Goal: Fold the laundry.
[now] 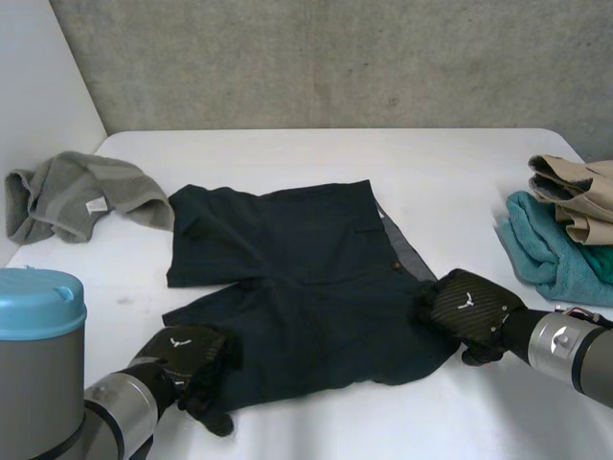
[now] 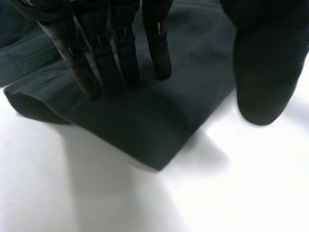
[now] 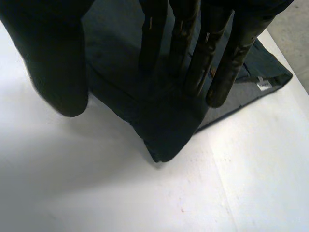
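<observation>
Dark shorts (image 1: 306,287) lie spread flat mid white table (image 1: 316,158), legs toward the robot's left, waist toward its right. A strip of grey lining (image 1: 407,254) shows along the waist edge.

Left hand (image 1: 187,359): at the near-left corner of the shorts, on the hem of the nearer leg. Left wrist view: fingers (image 2: 91,72) straight & side by side, tips pressed down on the cloth just back from the hem corner. Thumb (image 2: 265,72) stands well apart from them, off the cloth, over bare table. Nothing grasped, hand released.

Right hand (image 1: 469,311): at the near-right corner of the shorts, waist end. Right wrist view: fingers (image 3: 217,72) straight & slightly fanned, laid over that corner. Thumb (image 3: 53,63) is off to the side over bare table, apart from the fingers. No pinch, hand released. A small white label (image 3: 263,85) shows on the lining beyond the fingertips.

Other items, head view: crumpled grey towel (image 1: 72,196) at the far-left table edge, touching the farther leg of the shorts. At the right edge, 1 folded beige garment (image 1: 579,196) sits on a teal towel (image 1: 541,249), well apart from the shorts.
</observation>
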You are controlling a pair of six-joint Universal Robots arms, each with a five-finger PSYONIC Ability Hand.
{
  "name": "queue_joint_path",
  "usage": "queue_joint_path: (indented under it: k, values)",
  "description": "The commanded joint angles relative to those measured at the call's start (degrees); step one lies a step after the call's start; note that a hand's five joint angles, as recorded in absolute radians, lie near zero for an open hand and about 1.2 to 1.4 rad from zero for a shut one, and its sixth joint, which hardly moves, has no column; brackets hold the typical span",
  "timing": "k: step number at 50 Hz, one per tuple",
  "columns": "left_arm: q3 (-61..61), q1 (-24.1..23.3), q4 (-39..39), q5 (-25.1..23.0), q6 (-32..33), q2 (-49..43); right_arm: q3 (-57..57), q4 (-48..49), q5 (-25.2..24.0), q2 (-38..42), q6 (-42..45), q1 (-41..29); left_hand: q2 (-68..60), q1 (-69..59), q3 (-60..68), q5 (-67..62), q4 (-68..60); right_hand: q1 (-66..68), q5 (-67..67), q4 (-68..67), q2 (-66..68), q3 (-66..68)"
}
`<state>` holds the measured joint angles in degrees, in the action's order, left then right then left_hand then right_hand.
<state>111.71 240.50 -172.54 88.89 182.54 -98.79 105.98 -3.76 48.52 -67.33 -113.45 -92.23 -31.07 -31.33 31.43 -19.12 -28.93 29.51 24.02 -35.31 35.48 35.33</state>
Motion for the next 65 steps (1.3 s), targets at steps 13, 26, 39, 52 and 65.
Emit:
queue_joint_path:
  k: [13, 26, 39, 52, 65]
  values:
    - [-1.58, -4.95, -11.41, 7.78, 4.4, -7.03, -1.04, 4.2, 3.59, 0.71, -9.59, -1.55, -6.71, -6.45, 6.35, -8.66, -8.85, 50.49, 45.98, -44.69, 44.52, 44.67]
    - [-3.08, -8.3, -5.27, 12.0, 10.64, 0.43, -1.82, -9.13, 7.46, -11.84, -13.11, -0.93, -48.93, -48.67, 48.57, -50.88, -51.07, 50.49, 45.98, -44.69, 44.52, 44.67]
    - [-12.72, -4.62, -0.85, 11.65, 12.05, -1.62, -13.67, -17.79, 8.34, -9.97, -16.6, -5.3, -48.93, -48.67, 48.57, -50.88, -51.07, 50.49, 45.98, -44.69, 44.52, 44.67]
    - [-26.37, -3.02, -4.56, 13.41, 12.05, -20.3, -29.33, -11.02, 26.96, 9.31, -32.42, -20.0, -2.24, -1.98, 1.88, -4.19, -4.38, 50.49, 45.98, -44.69, 44.52, 44.67]
    - [-6.44, -10.48, -4.47, 14.99, 11.7, 4.11, -24.24, -3.1, 31.19, 7.74, -38.16, -19.83, 5.58, 5.85, -5.95, 3.64, 3.45, 50.49, 45.98, -44.69, 44.52, 44.67]
